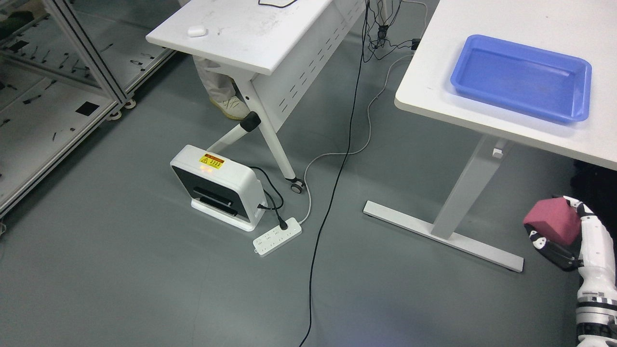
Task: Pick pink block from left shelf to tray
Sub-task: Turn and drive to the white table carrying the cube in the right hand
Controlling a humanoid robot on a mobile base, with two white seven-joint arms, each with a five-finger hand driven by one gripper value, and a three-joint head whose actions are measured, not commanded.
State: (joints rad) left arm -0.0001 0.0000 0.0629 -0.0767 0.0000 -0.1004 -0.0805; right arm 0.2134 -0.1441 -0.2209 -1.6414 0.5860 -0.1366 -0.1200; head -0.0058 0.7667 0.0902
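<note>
My right hand (559, 231) shows at the lower right, its fingers curled around a pink block (553, 220). It holds the block high above the floor, at or above the level of the white table (434, 91) at the right. A blue tray (523, 77) lies empty on that table, ahead and slightly left of the hand. A metal-framed shelf (62, 82) stands at the far left. My left arm is out of view.
A second white table (250, 33) stands at top centre, with a person's leg and shoe (226, 101) under it. A white box-shaped device (217, 185), a power strip (277, 236) and several cables lie on the grey floor. The right table's foot bar (443, 236) lies far below my hand.
</note>
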